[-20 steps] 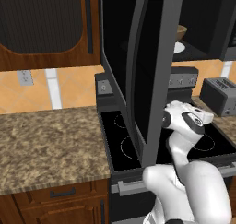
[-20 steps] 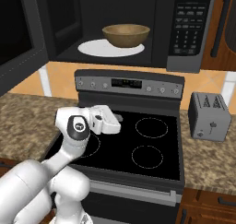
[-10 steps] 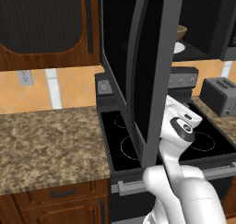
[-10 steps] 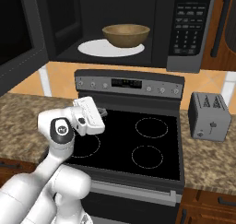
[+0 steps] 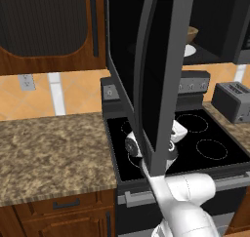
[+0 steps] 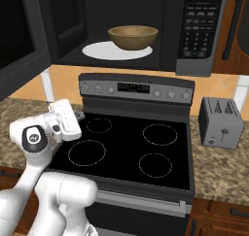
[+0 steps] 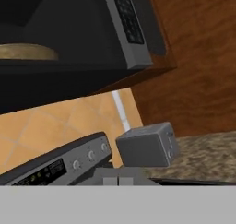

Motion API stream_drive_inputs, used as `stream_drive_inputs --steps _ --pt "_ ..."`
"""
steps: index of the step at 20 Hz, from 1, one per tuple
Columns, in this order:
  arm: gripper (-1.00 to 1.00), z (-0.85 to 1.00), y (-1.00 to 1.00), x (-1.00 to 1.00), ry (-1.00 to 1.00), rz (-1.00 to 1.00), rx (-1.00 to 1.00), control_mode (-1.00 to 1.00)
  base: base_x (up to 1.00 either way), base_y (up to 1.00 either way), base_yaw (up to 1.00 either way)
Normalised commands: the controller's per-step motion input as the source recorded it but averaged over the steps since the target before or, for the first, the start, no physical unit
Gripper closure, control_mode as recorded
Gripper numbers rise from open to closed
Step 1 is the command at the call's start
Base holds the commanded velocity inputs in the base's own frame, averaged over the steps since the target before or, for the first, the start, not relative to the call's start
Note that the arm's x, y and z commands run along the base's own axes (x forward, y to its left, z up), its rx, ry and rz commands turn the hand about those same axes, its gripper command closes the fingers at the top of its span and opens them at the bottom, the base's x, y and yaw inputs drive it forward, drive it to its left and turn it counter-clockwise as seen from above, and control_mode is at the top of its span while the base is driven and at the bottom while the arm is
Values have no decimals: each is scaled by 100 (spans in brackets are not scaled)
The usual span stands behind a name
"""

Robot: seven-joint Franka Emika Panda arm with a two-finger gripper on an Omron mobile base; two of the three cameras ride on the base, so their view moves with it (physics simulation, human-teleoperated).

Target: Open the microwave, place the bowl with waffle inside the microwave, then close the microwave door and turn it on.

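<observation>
One bowl [image 6: 133, 37] sits inside the microwave [image 6: 146, 26], microwave door [image 5: 156, 70] wide open

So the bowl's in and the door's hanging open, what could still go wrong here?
The microwave door hangs wide open right above the arm, so the gripper, low over the stove, might bump it coming up. A hard push shut could jolt the bowl on its white plate.
</observation>
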Motion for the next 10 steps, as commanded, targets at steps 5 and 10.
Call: stream_drive_inputs --steps 5,10 --pt "100 3 100 0 -5 0 -2 -100 0 0 0" --pt "100 0 100 0 -15 0 -7 -100 0 0 0"
